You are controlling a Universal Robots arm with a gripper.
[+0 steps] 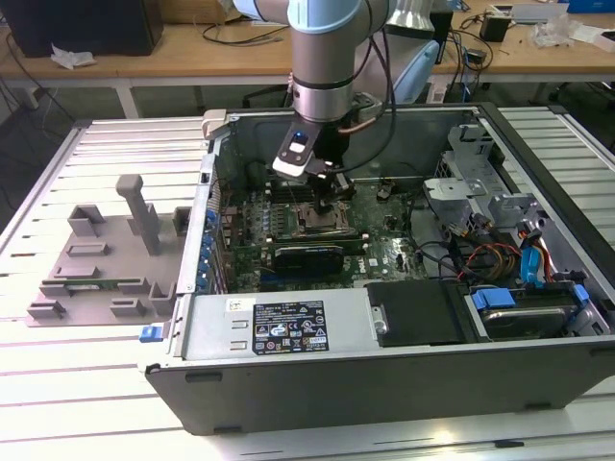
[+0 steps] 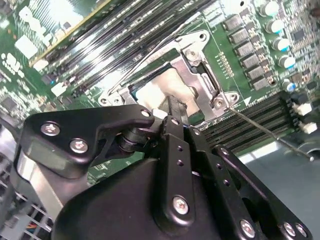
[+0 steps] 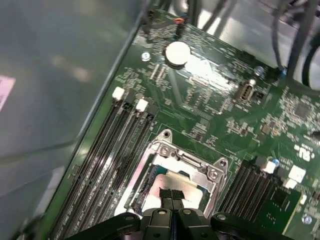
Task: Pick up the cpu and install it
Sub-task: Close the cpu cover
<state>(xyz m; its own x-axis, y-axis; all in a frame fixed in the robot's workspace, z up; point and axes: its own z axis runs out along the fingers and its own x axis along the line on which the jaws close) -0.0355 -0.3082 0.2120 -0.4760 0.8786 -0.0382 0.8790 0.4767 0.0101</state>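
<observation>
Now the gripper [image 3: 172, 195] — tips pressed together — touches the cpu [image 3: 190, 186] lying in the socket [image 3: 186, 159].

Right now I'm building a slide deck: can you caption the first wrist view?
Closed claw at the cpu, which lies within the socket frame on the green motherboard.
</observation>
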